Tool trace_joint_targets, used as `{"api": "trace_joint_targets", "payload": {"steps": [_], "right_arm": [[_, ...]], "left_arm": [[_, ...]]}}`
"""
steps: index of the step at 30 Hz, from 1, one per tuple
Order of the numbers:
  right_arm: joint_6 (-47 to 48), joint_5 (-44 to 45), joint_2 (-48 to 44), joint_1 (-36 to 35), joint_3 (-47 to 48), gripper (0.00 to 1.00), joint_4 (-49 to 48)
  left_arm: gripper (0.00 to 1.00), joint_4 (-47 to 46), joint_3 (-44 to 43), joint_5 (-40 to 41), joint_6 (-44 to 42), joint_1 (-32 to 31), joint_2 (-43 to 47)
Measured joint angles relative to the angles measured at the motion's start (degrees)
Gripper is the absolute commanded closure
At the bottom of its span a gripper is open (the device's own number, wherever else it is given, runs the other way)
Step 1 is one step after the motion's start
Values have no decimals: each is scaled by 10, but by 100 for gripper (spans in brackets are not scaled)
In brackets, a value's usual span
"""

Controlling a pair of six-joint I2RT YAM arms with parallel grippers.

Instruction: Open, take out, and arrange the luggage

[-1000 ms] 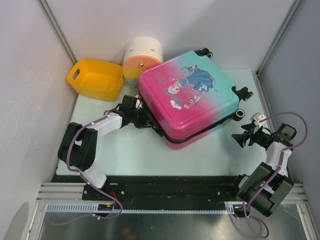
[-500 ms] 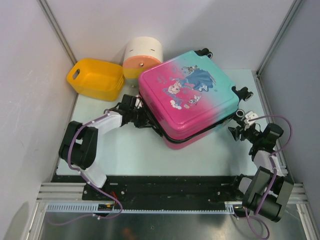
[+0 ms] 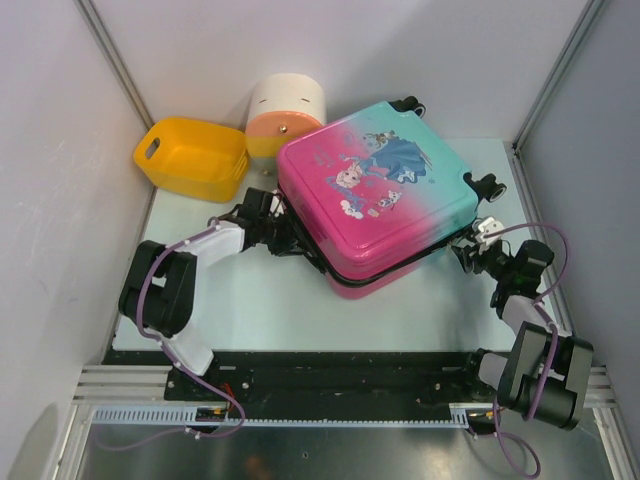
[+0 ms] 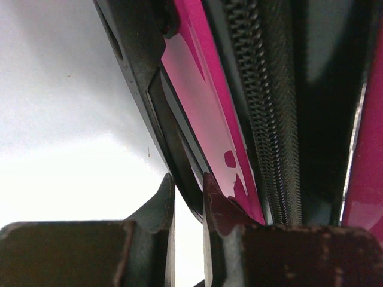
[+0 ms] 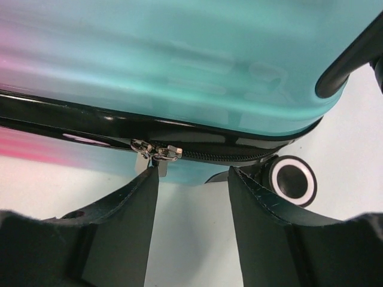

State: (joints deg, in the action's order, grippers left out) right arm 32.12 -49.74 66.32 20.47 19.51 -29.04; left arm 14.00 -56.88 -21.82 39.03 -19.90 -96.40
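Since the suitcase lies flat on the counter with the left tool pinched on its black side handle, I'd shift the wide-apart right tool sideways so its pads straddle those zip pulls before closing

- The luggage has a glossy shell, hot pink at its near left and fading to teal at the far right. A cartoon princess print in blue, white and pink covers the top.
- Its zip band is black, the zip pulls are silver, and the wheels are black with a pale ring.
- The basket, far left, is plain yellow.
- The round drawer box is cream on top, then orange, then yellow.
- The counter is pale mint.
- The right pincer is black; the left pincer is dark, one finger tinged maroon.
- The left arm and right arm are black and white.
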Motion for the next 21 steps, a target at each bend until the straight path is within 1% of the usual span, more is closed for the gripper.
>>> {"api": "trace_joint_targets", "payload": {"steps": [5,7,10,11,13,14,16,19,20,21], "right_arm": [[18,6,2,-12,0,37,0],[24,11,6,-21,0,37,-3],[31,18,11,-27,0,41,-5],[33,21,13,-28,0,45,-9],[33,31,17,-30,0,51,-17],[33,34,19,-30,0,57,-22],[25,49,25,-31,0,62,-33],[15,66,29,-30,0,73,-42],[13,68,29,-29,0,79,-42],[12,69,29,-28,0,83,-41]], "left_arm": [[100,4,-4,-8,0,3,-4],[100,5,-5,-9,0,3,-5],[100,6,-6,-11,0,4,-6],[100,6,-6,-12,0,4,-7],[100,6,-6,-12,0,5,-7],[100,6,-6,-12,0,5,-7],[100,6,-6,-13,0,5,-7],[100,6,-6,-15,0,6,-7],[100,6,-6,-15,0,7,-7],[100,6,-6,-16,0,7,-7]]}}
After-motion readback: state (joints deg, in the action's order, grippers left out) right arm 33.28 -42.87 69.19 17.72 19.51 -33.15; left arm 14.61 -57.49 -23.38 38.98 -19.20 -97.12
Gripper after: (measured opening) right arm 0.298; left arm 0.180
